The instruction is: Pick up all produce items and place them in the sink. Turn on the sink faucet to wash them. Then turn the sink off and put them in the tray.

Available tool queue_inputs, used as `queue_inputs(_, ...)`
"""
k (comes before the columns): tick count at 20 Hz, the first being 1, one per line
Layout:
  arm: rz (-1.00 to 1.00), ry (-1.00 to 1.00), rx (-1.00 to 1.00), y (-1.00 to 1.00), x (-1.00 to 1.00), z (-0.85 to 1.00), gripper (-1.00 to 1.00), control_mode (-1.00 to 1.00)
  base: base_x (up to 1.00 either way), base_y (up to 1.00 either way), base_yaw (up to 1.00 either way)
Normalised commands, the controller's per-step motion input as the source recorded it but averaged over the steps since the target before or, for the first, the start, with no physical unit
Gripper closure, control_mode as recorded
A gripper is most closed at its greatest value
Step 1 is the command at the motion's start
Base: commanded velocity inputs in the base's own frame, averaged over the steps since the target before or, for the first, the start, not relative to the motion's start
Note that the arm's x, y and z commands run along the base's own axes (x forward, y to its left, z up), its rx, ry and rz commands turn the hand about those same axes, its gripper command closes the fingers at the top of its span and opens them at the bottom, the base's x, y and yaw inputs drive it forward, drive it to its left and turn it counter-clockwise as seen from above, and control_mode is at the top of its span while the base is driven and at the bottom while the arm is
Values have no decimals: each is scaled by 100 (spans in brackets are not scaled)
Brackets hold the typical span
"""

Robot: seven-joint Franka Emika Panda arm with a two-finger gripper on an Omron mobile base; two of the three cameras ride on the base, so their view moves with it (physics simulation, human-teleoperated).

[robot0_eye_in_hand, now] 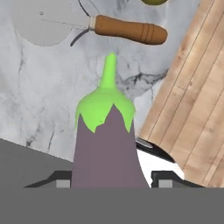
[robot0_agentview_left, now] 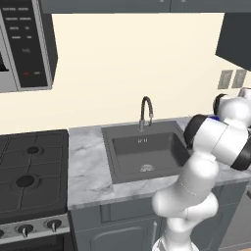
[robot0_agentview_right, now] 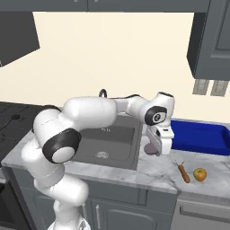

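A dark purple eggplant (robot0_eye_in_hand: 107,144) with a green stem sits between my gripper's (robot0_eye_in_hand: 111,180) two fingertips, stem pointing away from the hand. From the right base view, the gripper (robot0_agentview_right: 155,148) hangs just right of the sink (robot0_agentview_right: 112,143), holding the eggplant (robot0_agentview_right: 149,149) low over the marble counter. A small yellow fruit (robot0_agentview_right: 200,174) lies on the counter farther right, near the front edge. The blue tray (robot0_agentview_right: 202,137) rests behind it against the wall. The dark basin (robot0_agentview_left: 147,152) holds nothing, and the gooseneck faucet (robot0_agentview_left: 145,112) stands behind it.
A cutter with a brown wooden handle (robot0_agentview_right: 183,173) lies between the eggplant and the yellow fruit, its round blade (robot0_eye_in_hand: 43,22) visible from the hand. A black stove (robot0_agentview_left: 29,171) is left of the sink. The counter's front edge drops to wooden floor (robot0_eye_in_hand: 192,96).
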Motion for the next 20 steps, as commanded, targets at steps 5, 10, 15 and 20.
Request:
queue_inputs(5, 10, 9, 1, 74, 0, 16, 100, -100, 0, 0, 0)
queue_inputs(10, 18, 9, 4, 64, 0, 0, 100, -100, 0, 0, 0)
queue_inputs(15, 21, 13, 10, 55, 3, 0, 100, -100, 0, 0, 0)
queue_inputs(20, 20, 12, 13, 49, 28, 0, 100, -100, 0, 0, 0)
